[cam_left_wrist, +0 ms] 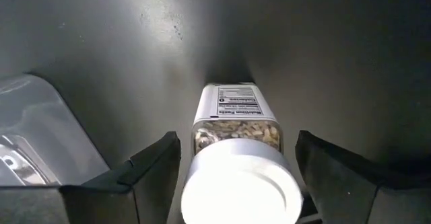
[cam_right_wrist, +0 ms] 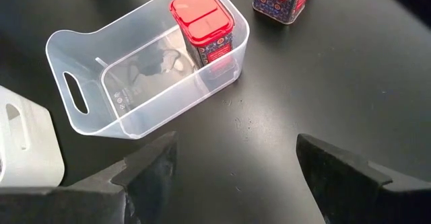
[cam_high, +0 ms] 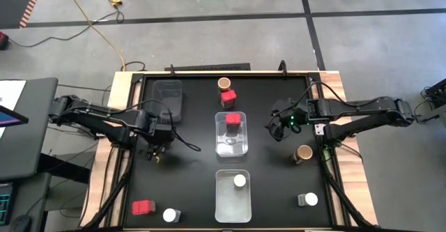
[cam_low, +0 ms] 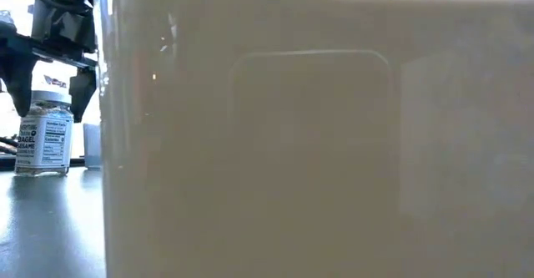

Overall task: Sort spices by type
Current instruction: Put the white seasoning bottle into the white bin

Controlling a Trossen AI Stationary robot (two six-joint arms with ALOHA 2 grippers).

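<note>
With my left tool open around a white-lidded jar [cam_left_wrist: 236,163], I hold my right tool [cam_right_wrist: 236,163] spread above the bench [cam_right_wrist: 283,130].

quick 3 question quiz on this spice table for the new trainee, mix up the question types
1. True or false: the right gripper holds a red tin.
2. Which spice is the left gripper at? A) a red tin B) a white-lidded jar C) a brown-topped jar
3. How many loose red tins stand on the table outside the clear tubs?

Key
1. False: it is open and empty, beside the middle tub.
2. B: the white-lidded jar stands upright on the table there.
3. Two: one at the far edge, beside a brown-topped jar, and one at the near left corner.
</note>
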